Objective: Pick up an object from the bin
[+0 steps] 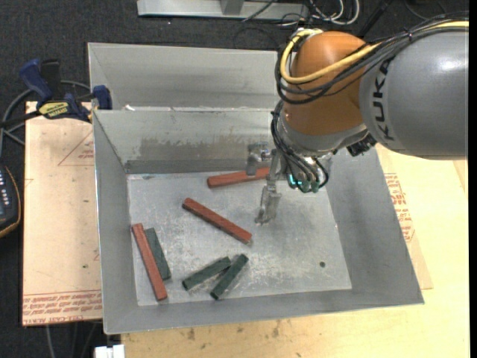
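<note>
Gripper (265, 206) hangs low over the scuffed grey bin (313, 237), and whether it is open or shut cannot be told. It sits at the right end of the back red bar (231, 178), not holding it. A left red bar (149, 262) lies well apart, making three red bars. There are also three dark green bars: a left green bar (157, 253) and a front green pair (216, 274). Light wooden boards lie beside and in front of the bin, with dark carpet beyond them and behind.
</note>
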Robot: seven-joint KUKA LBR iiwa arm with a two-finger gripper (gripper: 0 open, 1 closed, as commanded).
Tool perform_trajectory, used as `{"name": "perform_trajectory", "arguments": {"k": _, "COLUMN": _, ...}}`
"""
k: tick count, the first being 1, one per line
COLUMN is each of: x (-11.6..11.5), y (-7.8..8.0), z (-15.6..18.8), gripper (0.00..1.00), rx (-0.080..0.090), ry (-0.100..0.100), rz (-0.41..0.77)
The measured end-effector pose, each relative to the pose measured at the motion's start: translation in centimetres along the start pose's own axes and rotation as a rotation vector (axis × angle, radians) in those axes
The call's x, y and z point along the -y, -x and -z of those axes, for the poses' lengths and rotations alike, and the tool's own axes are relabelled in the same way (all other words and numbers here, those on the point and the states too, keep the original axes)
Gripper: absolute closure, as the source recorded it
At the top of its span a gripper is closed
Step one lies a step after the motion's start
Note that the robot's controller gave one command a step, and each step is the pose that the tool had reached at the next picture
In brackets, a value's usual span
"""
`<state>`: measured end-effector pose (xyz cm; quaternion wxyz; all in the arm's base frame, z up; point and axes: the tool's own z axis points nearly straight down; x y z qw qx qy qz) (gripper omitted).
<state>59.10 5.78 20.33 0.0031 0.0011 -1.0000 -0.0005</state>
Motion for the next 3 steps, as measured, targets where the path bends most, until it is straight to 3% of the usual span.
{"name": "perform_trajectory", "arguments": {"k": 1, "x": -3.4, "y": 1.0, "z": -12.8, "gripper": 0.00, "rx": 0.000, "ry": 0.000, "rz": -0.148}}
{"name": "perform_trajectory", "arguments": {"k": 2, "x": -3.2, "y": 1.2, "z": -12.4, "gripper": 1.00, "rx": 0.007, "ry": 0.001, "rz": -0.150}}
{"name": "perform_trajectory", "arguments": {"k": 3, "x": -4.3, "y": 0.9, "z": 2.1, "gripper": 1.00, "rx": 0.017, "ry": 0.003, "rz": -0.131}}
